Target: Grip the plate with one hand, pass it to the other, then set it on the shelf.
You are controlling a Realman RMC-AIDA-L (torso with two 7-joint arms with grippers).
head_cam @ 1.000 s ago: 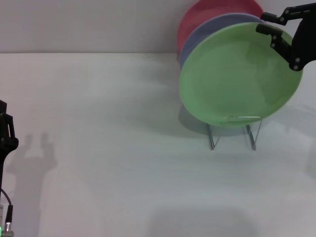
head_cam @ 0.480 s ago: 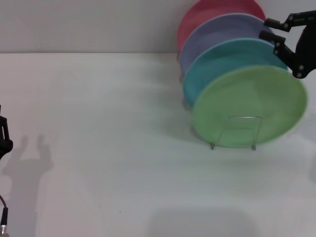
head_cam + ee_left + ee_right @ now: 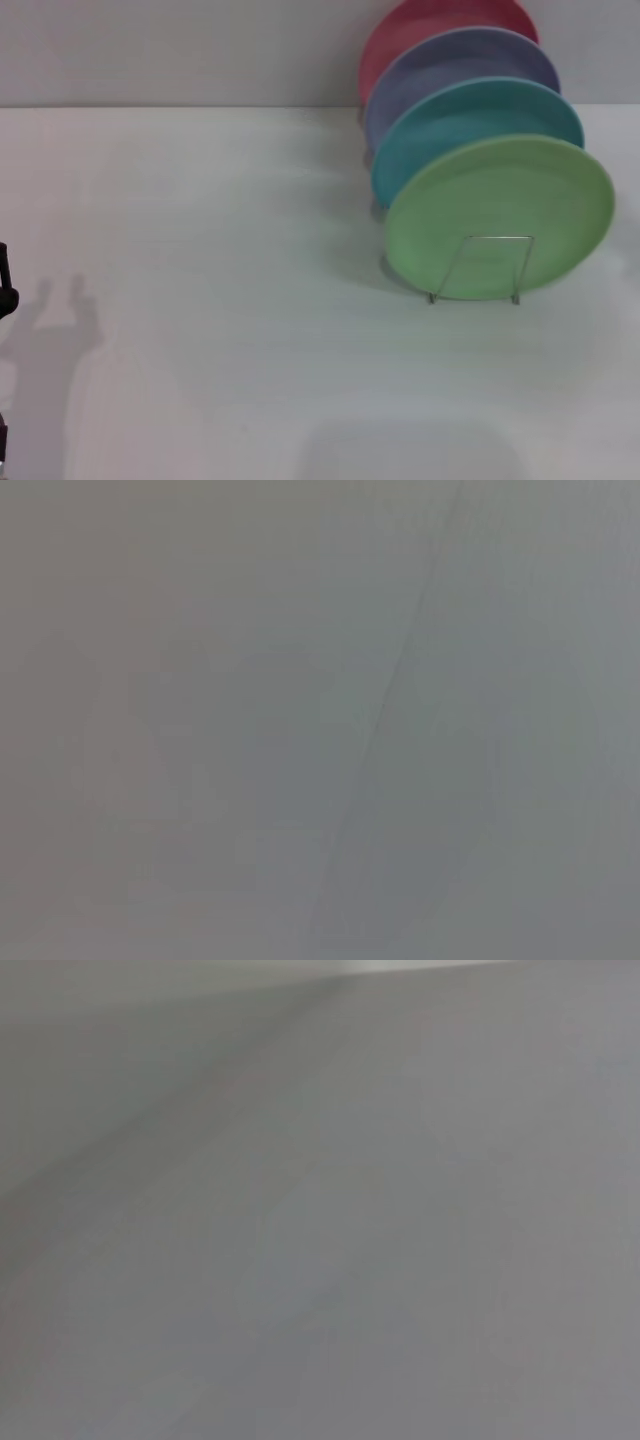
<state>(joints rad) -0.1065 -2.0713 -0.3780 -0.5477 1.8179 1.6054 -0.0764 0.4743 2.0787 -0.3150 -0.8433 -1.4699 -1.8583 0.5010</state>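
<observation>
The plate (image 3: 500, 215) stands upright in the shelf (image 3: 480, 268) on the white table (image 3: 230, 300), foremost of four; neither gripper's jaws show.

On the table (image 3: 200, 300), right of centre, the shelf (image 3: 480, 268) holds four plates on edge in a row — the plate (image 3: 500, 215) frontmost — with nothing touching them.

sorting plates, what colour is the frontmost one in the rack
Light green plate, shown best in the head view.
</observation>
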